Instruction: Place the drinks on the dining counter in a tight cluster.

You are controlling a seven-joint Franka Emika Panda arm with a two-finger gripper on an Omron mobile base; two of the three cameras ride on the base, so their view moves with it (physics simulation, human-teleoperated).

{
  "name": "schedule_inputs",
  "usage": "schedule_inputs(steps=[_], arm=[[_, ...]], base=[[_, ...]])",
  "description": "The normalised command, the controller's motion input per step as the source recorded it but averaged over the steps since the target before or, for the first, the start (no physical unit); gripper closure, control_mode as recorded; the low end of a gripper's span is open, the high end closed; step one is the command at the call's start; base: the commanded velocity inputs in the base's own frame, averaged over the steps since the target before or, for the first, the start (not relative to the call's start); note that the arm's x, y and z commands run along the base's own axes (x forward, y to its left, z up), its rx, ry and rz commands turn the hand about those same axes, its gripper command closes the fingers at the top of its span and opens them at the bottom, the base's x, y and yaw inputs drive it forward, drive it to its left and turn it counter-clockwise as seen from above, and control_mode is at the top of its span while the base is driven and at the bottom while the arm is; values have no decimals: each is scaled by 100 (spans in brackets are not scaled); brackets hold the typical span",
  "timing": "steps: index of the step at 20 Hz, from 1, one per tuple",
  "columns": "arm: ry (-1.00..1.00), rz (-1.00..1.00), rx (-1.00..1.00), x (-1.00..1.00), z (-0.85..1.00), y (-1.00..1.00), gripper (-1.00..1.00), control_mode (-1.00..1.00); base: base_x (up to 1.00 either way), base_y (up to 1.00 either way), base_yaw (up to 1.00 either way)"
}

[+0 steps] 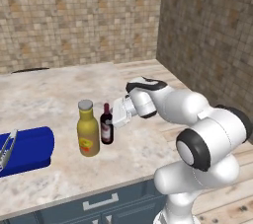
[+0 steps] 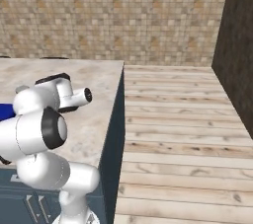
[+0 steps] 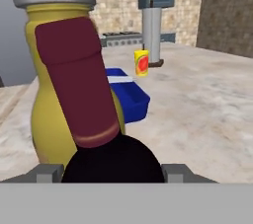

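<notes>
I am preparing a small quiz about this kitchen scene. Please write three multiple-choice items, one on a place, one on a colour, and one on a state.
1. Where does the wine bottle stand?
A. right beside the mustard-yellow bottle
B. on the floor
C. inside the blue container

2. What colour is the mustard-yellow bottle's cap?
A. red
B. grey
C. green

3. How is the gripper?
A. shut on nothing
B. high above the dining counter
C. fingers on either side of the wine bottle

Answers: 1 A, the two stand side by side on the counter. 2 B, the cap shows grey. 3 C, the hand view shows the bottle between the fingertips.
</notes>
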Motion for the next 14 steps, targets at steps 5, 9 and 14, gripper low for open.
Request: schedule_inputs(steps=[5,9,14], arm=[[-12,0,1,-3,0,0,100,-100],[0,0,0,0,0,0,100,-100],[5,0,2,0,-11,-13,100,-100]], base=[[0,0,0],[0,0,0],[0,0,0]])
